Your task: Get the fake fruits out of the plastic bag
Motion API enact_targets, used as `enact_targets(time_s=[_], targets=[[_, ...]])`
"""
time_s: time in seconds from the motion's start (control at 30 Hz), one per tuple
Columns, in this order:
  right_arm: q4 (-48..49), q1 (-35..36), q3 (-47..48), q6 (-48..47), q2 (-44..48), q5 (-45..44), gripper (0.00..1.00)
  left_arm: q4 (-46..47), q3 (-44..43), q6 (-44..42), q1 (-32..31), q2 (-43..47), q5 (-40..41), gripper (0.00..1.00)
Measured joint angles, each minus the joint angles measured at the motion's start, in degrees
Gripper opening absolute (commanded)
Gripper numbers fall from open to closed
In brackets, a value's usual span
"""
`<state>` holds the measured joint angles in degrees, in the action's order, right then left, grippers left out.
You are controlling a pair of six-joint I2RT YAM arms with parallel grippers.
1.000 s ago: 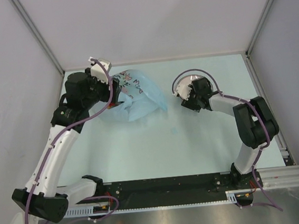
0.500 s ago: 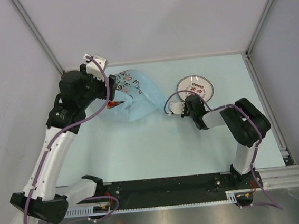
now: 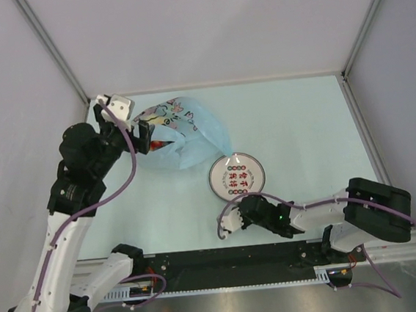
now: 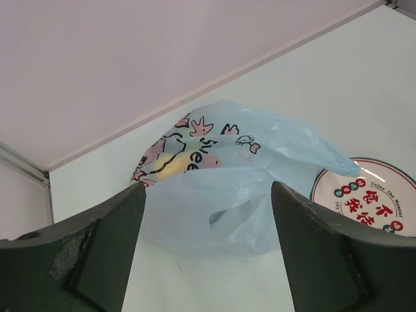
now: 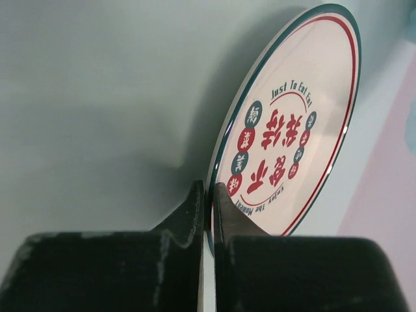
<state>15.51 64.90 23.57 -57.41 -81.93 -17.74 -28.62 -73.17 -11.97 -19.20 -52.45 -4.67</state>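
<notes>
The light-blue plastic bag [image 3: 192, 139] lies at the back left of the table, crumpled, with its printed side up. Through the plastic bag [image 4: 227, 195] I see a yellow fake fruit [image 4: 170, 170], and a red one [image 3: 161, 142] shows at its left edge. My left gripper [image 3: 141, 136] is open just left of the bag, and in the left wrist view the left gripper [image 4: 208, 188] frames the bag with nothing between its fingers. My right gripper [image 3: 238, 197] is shut on the near rim of the white plate [image 3: 235, 174]. In its own view the right gripper [image 5: 209, 188] pinches the plate [image 5: 292, 130] edge-on.
The plate [image 4: 370, 198] with red lettering sits just right of the bag's near corner. Grey walls close in the table on the left, back and right. The right arm stretches low along the table's front edge.
The right gripper shut on the plate's rim and carried it from the back right to the middle front. The left arm drew back to the left, away from the bag.
</notes>
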Motion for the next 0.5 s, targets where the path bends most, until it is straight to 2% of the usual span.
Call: enact_targets(time_s=[0.1, 0.27, 0.3, 0.33, 0.37, 0.4, 0.43, 0.47, 0.5], targets=[[-3.13, 3.96, 0.07, 1.81, 1.05, -1.14, 0.0, -0.68, 1.29, 0.09, 0.0, 1.7, -0.22, 0.84], [-7.43, 5.88, 1.18, 3.06, 1.73, -2.14, 0.03, -2.03, 2.29, 0.15, 0.02, 2.08, -0.92, 0.84], [-8.22, 5.77, 1.55, 3.34, 1.75, -1.99, 0.24, -2.16, 2.56, 0.31, 0.02, 1.9, -1.14, 0.84], [-9.01, 5.07, 2.01, 3.5, 1.75, -1.64, 0.38, -2.21, 2.73, 0.44, 0.0, 1.62, -1.38, 0.84], [-10.27, 4.28, 2.8, 3.85, 1.75, -0.42, 0.47, -2.29, 2.78, 0.57, 0.02, 1.22, -1.53, 0.84], [-12.55, 3.04, 4.02, 4.26, 1.46, 1.6, 0.61, -2.32, 2.8, 0.68, 0.0, 0.81, -1.62, 0.84], [-14.08, 2.03, 5.33, 4.63, 1.31, 2.29, 0.64, -2.4, 2.78, 0.98, 0.0, -0.02, -1.77, 0.84], [-17.27, -0.04, 8.2, 4.59, 1.31, 4.31, 0.91, -2.62, 2.67, 1.05, 0.02, -1.03, -1.92, 0.84], [-20.39, -1.92, 10.71, 6.25, 1.29, 7.54, 0.92, -2.84, 2.51, 1.14, 0.0, -2.05, -2.08, 0.84]])
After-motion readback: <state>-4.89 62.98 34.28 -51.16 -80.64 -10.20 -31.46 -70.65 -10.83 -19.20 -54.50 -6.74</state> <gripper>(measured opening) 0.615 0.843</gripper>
